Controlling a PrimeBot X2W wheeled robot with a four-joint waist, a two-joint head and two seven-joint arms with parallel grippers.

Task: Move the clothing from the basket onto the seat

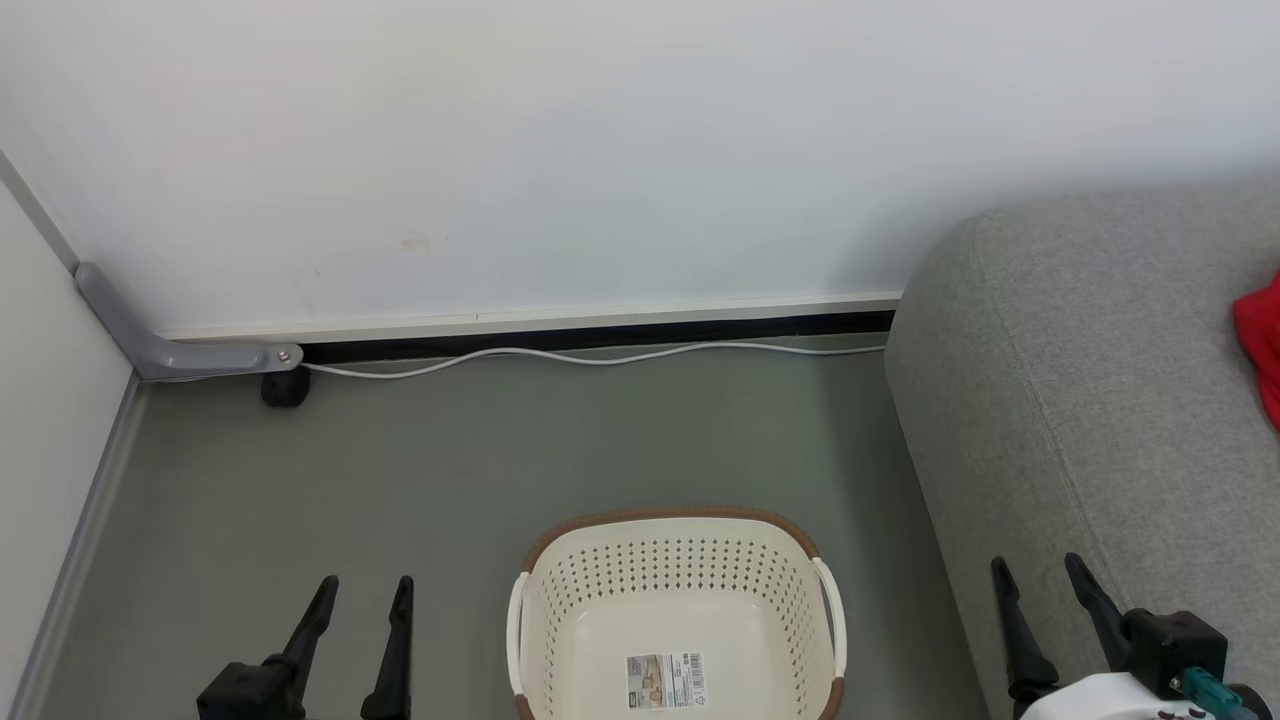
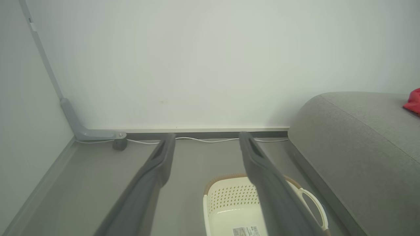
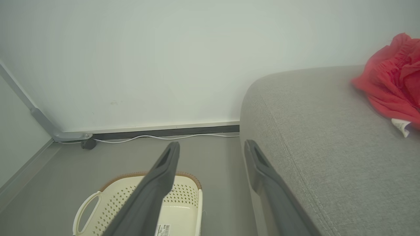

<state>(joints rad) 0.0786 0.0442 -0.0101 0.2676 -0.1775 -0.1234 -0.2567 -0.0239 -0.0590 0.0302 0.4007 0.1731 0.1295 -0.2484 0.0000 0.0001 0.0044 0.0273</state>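
**Basket empty, red clothing on the sofa, both grippers wide and idle**

Head view: the basket (image 1: 680,585) stands on the grey floor just beside the end of the seat (image 1: 1080,400), close enough, by the look of it, that an arm need only swing across from one to the other. Nothing lies in it. Its floor shows a paper label (image 1: 667,681) with a barcode and a small picture, the print too small to read. The clothing (image 1: 1262,345) shows as a red edge on top of the seat, at the right border. The left gripper (image 1: 367,585) and the right gripper (image 1: 1035,565) sit low on either side of the basket, fingers up and spread wide, holding nothing. That is likely a starting pose, as the task looks not yet done. A white cable (image 1: 600,357) runs along the skirting.

Left wrist view: the left gripper's (image 2: 207,136) fingers stand wide apart over bare floor, with the basket (image 2: 229,200) below them and a scrap of red on the seat (image 2: 361,141).

Right wrist view: the right gripper (image 3: 211,144) is equally wide and empty. The clothing (image 3: 393,75) lies bunched on the cushion. A white garment tag (image 3: 402,125) pokes out beneath it, its writing illegible.
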